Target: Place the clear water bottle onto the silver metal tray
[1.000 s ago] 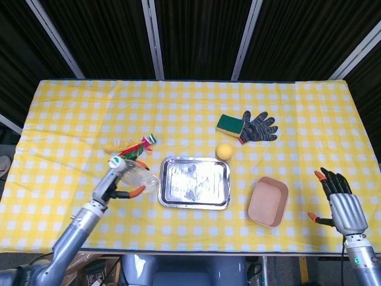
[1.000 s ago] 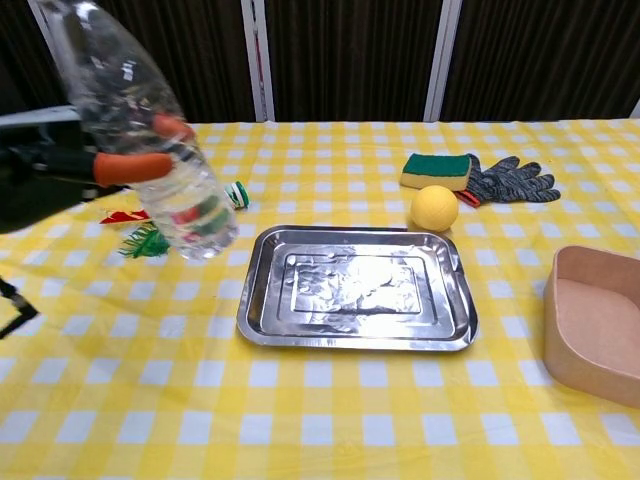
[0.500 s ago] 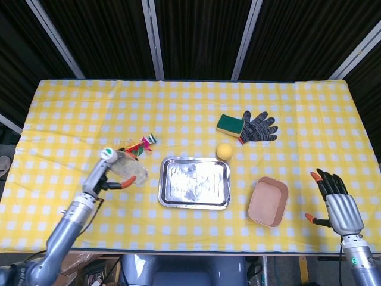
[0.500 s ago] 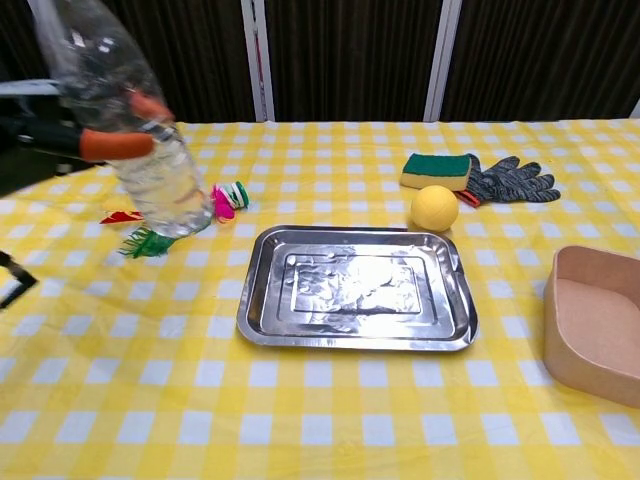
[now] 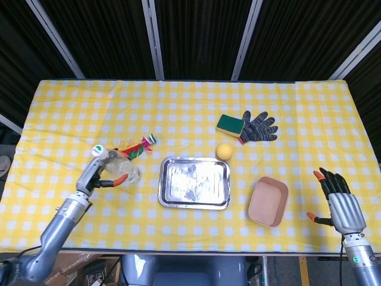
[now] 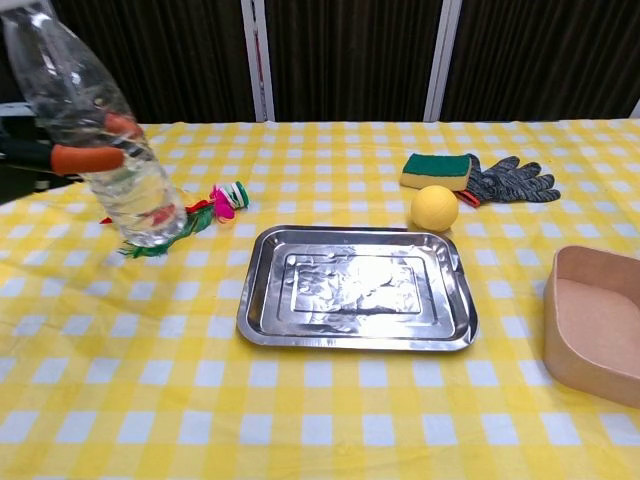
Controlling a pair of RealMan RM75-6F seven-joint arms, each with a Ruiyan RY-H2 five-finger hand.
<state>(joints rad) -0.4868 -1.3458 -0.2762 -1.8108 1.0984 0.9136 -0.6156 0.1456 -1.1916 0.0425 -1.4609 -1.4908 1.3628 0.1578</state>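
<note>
the left hand, gripping the clear water bottle aloft, is drifting further left, away from the silver metal tray off to its right, so placement is receding.

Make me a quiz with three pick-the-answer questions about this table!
1. Where is the ball?
A. inside the brown box
B. just behind the tray, near the sponge
C. under the glove

2. What colour is the ball?
A. yellow
B. blue
C. white

3. What is the bottle doing?
A. lying on the tray
B. standing on the cloth
C. held up by the left robot hand

Answers: B, it sits between tray and sponge. A, plainly yellow. C, orange-tipped fingers wrap it, left of the tray.
</note>
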